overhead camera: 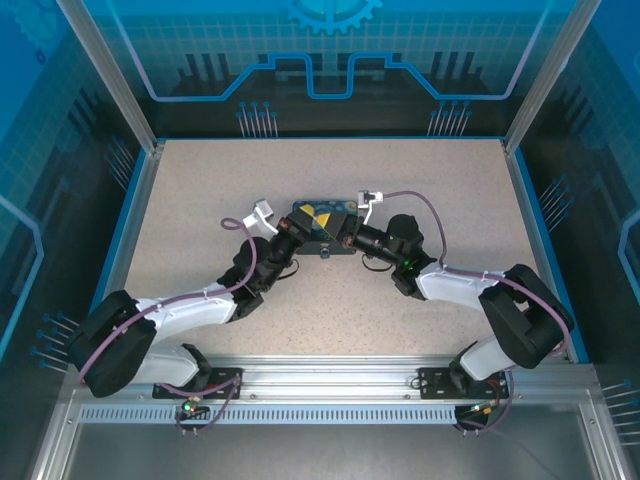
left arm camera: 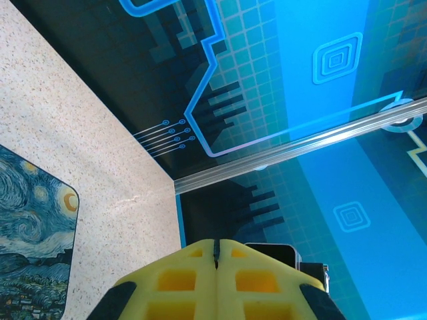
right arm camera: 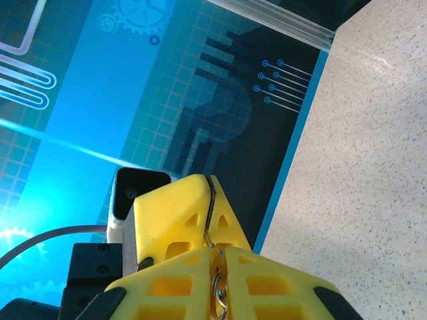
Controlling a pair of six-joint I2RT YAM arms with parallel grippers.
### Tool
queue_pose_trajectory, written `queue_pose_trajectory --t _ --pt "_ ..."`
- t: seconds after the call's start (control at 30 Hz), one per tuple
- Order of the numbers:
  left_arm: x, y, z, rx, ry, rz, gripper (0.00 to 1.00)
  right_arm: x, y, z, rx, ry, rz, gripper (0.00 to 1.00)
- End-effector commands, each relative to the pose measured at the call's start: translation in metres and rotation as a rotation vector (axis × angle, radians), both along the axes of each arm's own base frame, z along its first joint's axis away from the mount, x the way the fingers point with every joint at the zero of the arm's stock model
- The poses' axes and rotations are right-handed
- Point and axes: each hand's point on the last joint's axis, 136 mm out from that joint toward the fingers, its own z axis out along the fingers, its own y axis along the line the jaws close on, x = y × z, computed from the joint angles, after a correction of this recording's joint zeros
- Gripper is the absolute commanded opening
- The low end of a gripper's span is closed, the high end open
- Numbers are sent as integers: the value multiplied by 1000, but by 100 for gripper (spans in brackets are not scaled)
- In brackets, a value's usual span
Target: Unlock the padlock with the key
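My two grippers meet tip to tip over the middle of a blue painted box (overhead camera: 318, 215). The left gripper (overhead camera: 303, 233) (left arm camera: 217, 245) is shut, and a thin dark sliver shows between its yellow tips. In the right wrist view that sliver is the key (right arm camera: 209, 200). It runs from between the left gripper's fingers (right arm camera: 170, 210) down into my right gripper (right arm camera: 220, 252). The right gripper (overhead camera: 343, 237) is part open around the key's paler end and its metal ring (right arm camera: 219, 293). The padlock is hidden.
The box's painted lid (left arm camera: 33, 233) lies beneath my left fingers. Speckled tabletop (overhead camera: 200, 200) spreads around it. Blue printed walls and aluminium posts (overhead camera: 110, 80) enclose the table, and a metal rail (overhead camera: 320, 385) runs along the near edge.
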Motion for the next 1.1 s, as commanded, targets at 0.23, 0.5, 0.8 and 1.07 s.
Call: queue_pose_trajectory --t 0.23,0.5,0.8,1.07 --pt "-3 -2 -7 -25 -1 -3 0 3 3 21 45 -57 22 0" --pt "-10 12 5 -23 -6 26 76 -3 -14 5 -24 -44 12 0" --pt "-31 46 13 214 73 5 92 -13 -49 -18 -228 -39 -17 0" --pt "-63 44 -33 610 198 -192 99 -2 -80 -51 -353 79 -61 0"
